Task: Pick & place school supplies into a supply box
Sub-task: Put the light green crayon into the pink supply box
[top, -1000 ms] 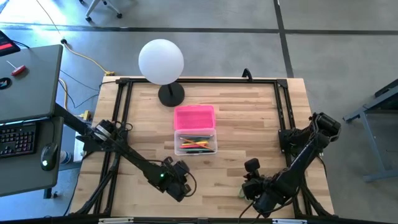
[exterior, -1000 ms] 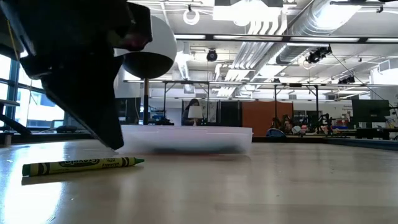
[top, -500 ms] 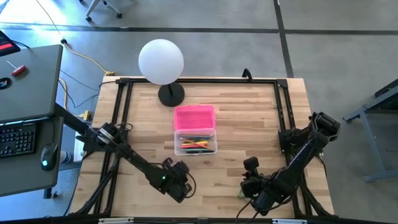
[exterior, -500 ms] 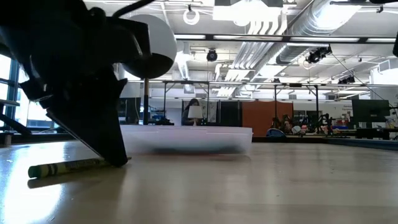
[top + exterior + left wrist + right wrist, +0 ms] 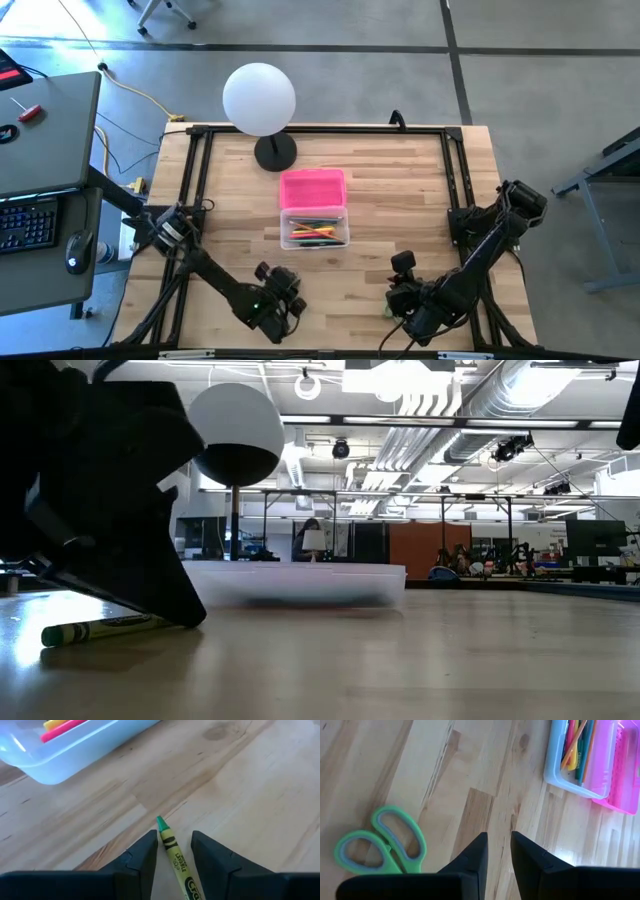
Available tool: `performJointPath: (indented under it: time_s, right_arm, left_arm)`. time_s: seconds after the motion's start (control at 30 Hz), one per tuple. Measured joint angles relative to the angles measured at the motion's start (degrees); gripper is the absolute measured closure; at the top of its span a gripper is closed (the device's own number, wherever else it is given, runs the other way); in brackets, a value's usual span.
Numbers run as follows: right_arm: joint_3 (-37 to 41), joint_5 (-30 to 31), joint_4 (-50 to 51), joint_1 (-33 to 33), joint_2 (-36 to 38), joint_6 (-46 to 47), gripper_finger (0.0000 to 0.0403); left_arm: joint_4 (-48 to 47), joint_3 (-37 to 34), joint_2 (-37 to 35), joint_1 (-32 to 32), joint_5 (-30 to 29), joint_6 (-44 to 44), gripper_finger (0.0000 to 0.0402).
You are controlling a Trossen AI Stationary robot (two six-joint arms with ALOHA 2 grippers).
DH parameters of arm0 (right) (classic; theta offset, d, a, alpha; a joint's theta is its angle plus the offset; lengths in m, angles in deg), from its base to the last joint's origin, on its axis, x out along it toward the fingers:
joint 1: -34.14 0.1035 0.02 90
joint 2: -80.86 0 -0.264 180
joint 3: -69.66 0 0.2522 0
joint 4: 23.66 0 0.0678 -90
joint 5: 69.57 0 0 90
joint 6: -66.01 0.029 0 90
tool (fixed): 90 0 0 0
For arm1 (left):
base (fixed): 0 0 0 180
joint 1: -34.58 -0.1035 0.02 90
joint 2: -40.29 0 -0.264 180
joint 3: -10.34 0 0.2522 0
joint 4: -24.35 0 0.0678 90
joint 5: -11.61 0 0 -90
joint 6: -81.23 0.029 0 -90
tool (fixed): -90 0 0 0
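Table [image 5: 400,190]: supply box [image 5: 315,228] sits mid-table, clear tub with pencils inside, pink lid [image 5: 313,188] open at its 12 o'clock, below the globe lamp [image 5: 260,100]. Left gripper [image 5: 172,845] low at the box's 7 o'clock, fingers [image 5: 142,852] partly open and straddling a green crayon [image 5: 175,857] lying flat on the wood, not clamped; black print on its yellow label reads Crayola. Right gripper [image 5: 498,845] at the box's 5 o'clock, narrow gap, holding nothing; green-handled scissors [image 5: 382,842] lie flat just beside it.

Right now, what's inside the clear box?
The clear plastic supply box holds a loose pile of thin sticks: orange, yellow, green and pink-red show. What lies under that pile is covered. Its bright pink lid is swung open behind it.
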Motion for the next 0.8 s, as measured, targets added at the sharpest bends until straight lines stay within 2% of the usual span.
performJointPath:
  time_s: [0.17,0.27,0.33,0.47,0.5,0.7,0.8]
  right_arm:
    - [0.0,0.0,0.0,-0.1,0.0,-0.2,0.0339]
    - [0.0,0.0,0.0,-0.1,0.0,-0.2,0.0341]
    - [0.0,-0.1,0.0,-0.1,0.0,-0.2,0.0343]
    - [0.0,0.0,0.0,-0.1,0.0,-1.0,0.0343]
    - [0.0,0.0,0.0,-0.1,0.0,-1.2,0.0343]
    - [0.0,1.9,-0.3,-0.1,0.0,-1.5,0.0347]
    - [0.0,2.1,-0.4,-0.1,0.0,-1.4,0.0347]
  left_arm:
    - [-0.1,-0.1,0.1,0.9,-0.6,-1.9,0.0241]
    - [0.3,-0.2,0.1,1.0,-0.4,-2.6,0.0256]
    - [0.0,-0.2,0.1,0.9,0.1,-3.6,0.0284]
    - [-0.4,-0.3,0.0,0.9,0.1,-3.8,0.0370]
    - [-0.4,-0.3,0.0,0.9,0.1,-3.9,0.0380]
    - [-2.0,1.8,-3.0,0.6,0.7,-1.3,0.0346]
    - [-2.6,4.6,-6.1,0.0,-1.6,5.6,0.0363]
